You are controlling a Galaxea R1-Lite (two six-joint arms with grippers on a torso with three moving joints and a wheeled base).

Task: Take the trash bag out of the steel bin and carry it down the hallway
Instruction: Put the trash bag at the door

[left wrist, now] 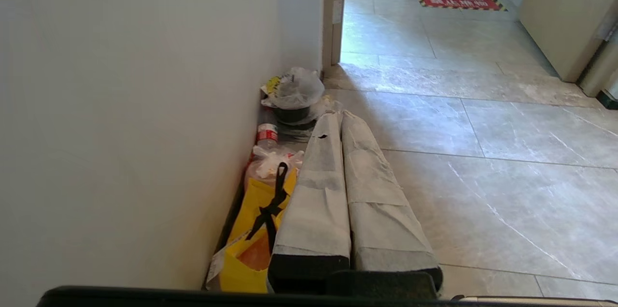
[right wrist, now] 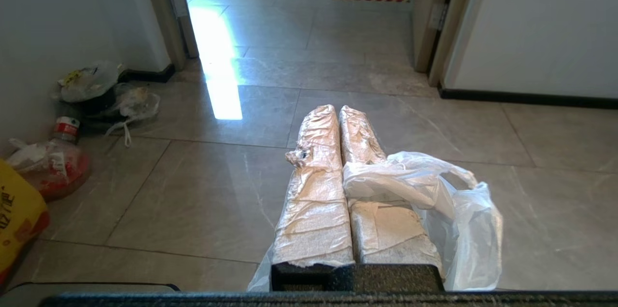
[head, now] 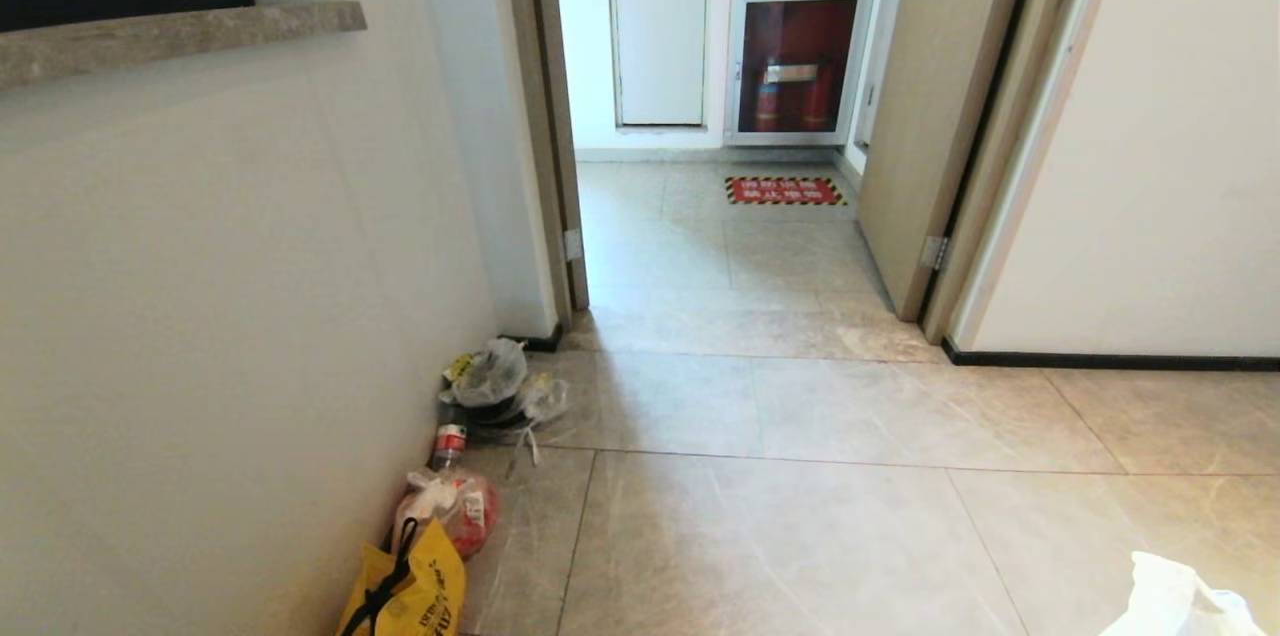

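Right gripper (right wrist: 338, 111) clamped on the trash bag (right wrist: 434, 201), fingers pressed together, white plastic draped over one finger above the tiled floor (right wrist: 193, 191). Left gripper (left wrist: 335, 118) empty, fingers together, beside the yellow bag (left wrist: 246, 249) against the wall (left wrist: 120, 104).

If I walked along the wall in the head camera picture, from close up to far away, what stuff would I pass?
Yellow bag → red-and-white bag → small bottle → pile of clear bags → doorway → red floor sign → fire extinguisher cabinet.
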